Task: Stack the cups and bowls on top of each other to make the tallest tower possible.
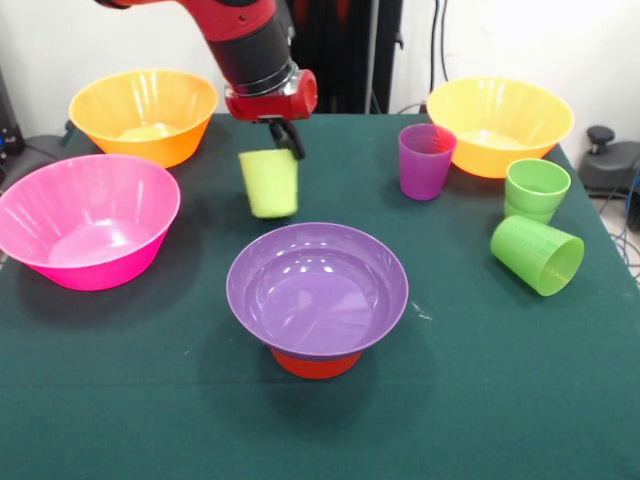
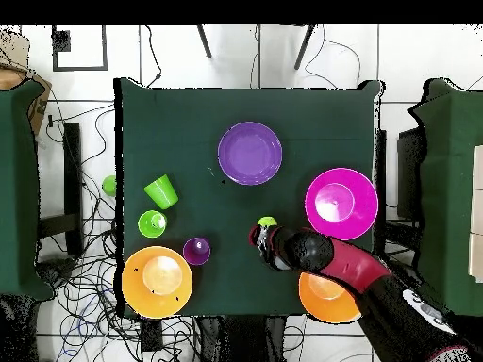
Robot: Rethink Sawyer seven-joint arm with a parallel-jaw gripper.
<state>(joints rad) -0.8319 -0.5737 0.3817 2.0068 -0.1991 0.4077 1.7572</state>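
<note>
The gripper (image 1: 283, 140) hangs from the red and black arm (image 1: 250, 45) with its dark fingers pinched on the rim of the yellow-green cup (image 1: 269, 183), which is held off the table, mouth up and slightly tilted. Taking the purple bowl (image 1: 317, 287) as the centre of the clock in the front view, the held cup sits at about eleven o'clock, near the bowl but not touching it. The purple bowl stands upright on the small orange bowl (image 1: 316, 362), which is turned mouth down on the green table (image 1: 480, 400), only its lower part showing under the wider purple rim. At nine o'clock, well apart, lies the big pink bowl (image 1: 88, 220); at ten o'clock, farther back, an orange-yellow bowl (image 1: 143, 113); at two o'clock, a second orange-yellow bowl (image 1: 500, 123). The translucent purple cup (image 1: 426, 160) stands upright at one o'clock, just beside that second bowl. At three o'clock one green cup (image 1: 537, 254) lies on its side, mouth toward the camera, and just behind it another green cup (image 1: 536, 189) stands upright. In the overhead view the arm covers most of the held cup (image 2: 267, 222).
</note>
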